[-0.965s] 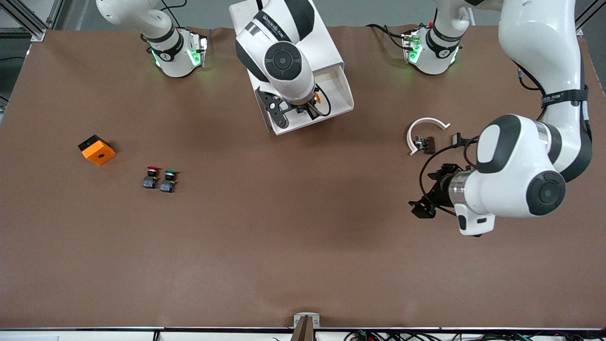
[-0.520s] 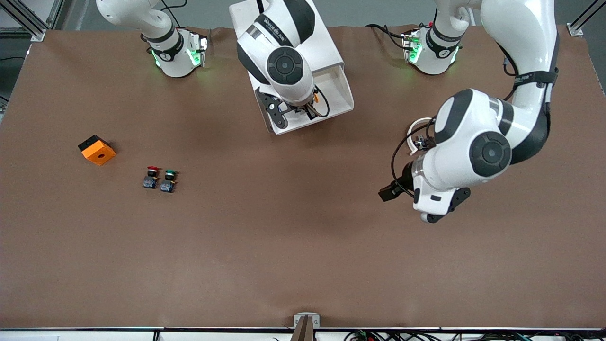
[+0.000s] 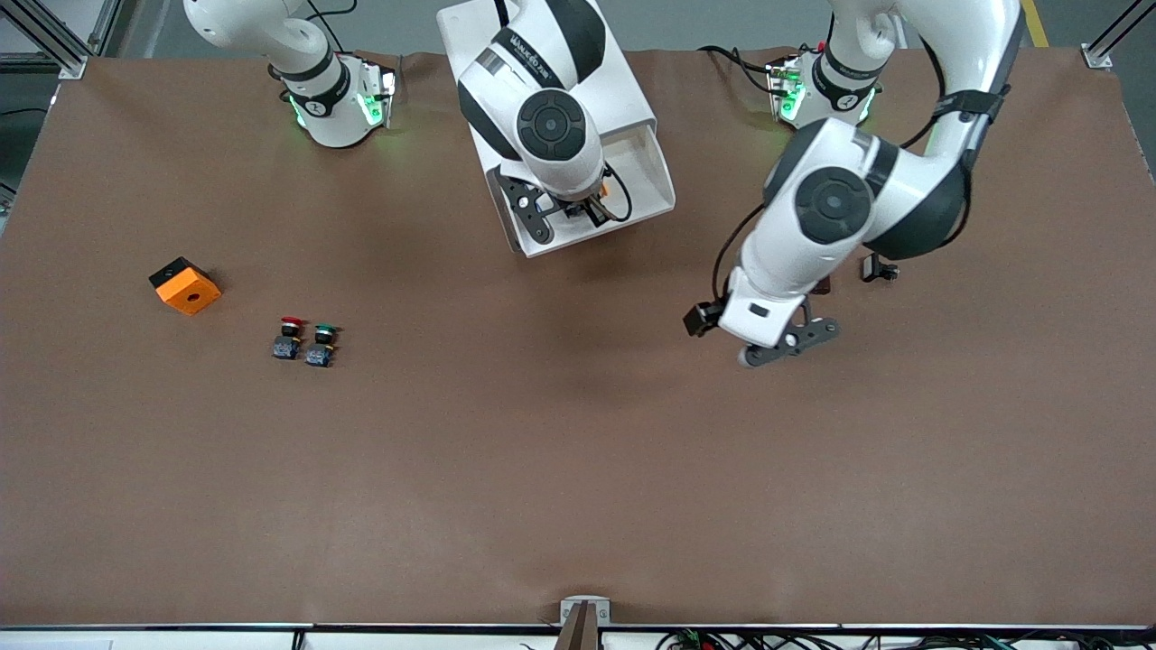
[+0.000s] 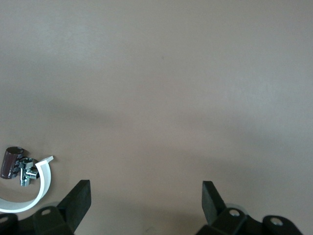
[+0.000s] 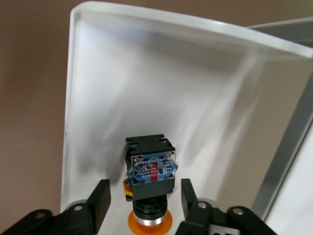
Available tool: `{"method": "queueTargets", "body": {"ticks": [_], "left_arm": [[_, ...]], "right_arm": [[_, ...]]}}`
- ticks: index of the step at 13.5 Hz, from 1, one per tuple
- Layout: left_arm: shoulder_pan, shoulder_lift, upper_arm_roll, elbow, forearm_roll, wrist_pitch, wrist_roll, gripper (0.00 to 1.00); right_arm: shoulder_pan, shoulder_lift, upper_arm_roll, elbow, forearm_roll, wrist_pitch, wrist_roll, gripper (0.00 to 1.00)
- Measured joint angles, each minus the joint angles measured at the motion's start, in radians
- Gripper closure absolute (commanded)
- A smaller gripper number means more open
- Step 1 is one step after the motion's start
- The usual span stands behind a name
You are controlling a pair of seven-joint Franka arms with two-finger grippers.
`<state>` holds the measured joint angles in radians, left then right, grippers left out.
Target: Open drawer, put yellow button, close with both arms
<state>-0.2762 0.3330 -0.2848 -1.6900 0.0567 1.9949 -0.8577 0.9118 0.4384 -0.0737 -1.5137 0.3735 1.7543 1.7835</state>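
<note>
The yellow button (image 5: pixel 150 186) lies on the floor of the open white drawer (image 5: pixel 98 73), its yellow-orange cap toward my right wrist camera. My right gripper (image 5: pixel 145 188) is down in the drawer (image 3: pixel 652 171) with its fingers on either side of the button's body, open, a gap showing on both sides. In the front view only a bit of the button's orange (image 3: pixel 607 190) shows beside the right gripper (image 3: pixel 585 213). My left gripper (image 3: pixel 768 348) hangs open over bare brown table between the drawer and the left arm's end; the left gripper (image 4: pixel 146 188) has nothing between its fingers.
The drawer's white cabinet (image 3: pixel 623 90) stands between the two bases. An orange box (image 3: pixel 184 285), a red-capped button (image 3: pixel 289 338) and a green-capped button (image 3: pixel 321 343) lie toward the right arm's end. A white curved strip (image 4: pixel 29 198), a dark cylinder (image 4: pixel 11 162) and a small black part (image 3: pixel 878 268) lie near the left arm.
My right gripper has opened and let go of the yellow button inside the drawer. The left arm has swung across the table toward the drawer, covering the white curved strip in the front view.
</note>
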Motion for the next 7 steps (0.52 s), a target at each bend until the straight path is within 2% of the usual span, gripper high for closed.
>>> {"method": "queueTargets", "body": {"ticks": [7], "left_arm": [[-0.011,0.0,-0.103,-0.083,0.014,0.076,-0.005,0.0]], "right_arm": [[-0.012,-0.024,-0.014,0.057,0.0,-0.039,0.0,0.0]]}}
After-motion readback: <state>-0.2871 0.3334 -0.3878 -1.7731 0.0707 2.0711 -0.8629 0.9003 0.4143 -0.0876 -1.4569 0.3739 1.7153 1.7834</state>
